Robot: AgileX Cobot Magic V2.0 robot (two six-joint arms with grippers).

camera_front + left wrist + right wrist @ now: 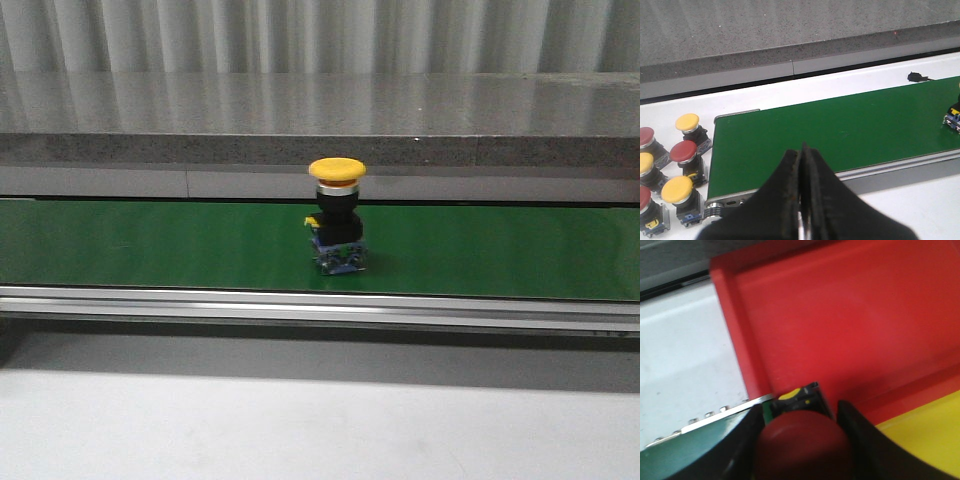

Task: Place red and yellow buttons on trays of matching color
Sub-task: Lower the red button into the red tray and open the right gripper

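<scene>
One red button (802,440) is sitting clamped between the right gripper (801,442) fingers, hanging at the near wall of the red tray (850,320), with the yellow tray (925,435) lying just beside it. A yellow button (337,215) is standing upright on the green conveyor belt (150,245), mid-belt in the front view. The left gripper (801,200) is hovering over the belt's end with its fingers pressed together, gripping nothing. Six spare buttons (682,155), red and yellow, are clustering just beside that end.

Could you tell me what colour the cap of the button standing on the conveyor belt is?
Yellow cap, clearest in the front view.
</scene>
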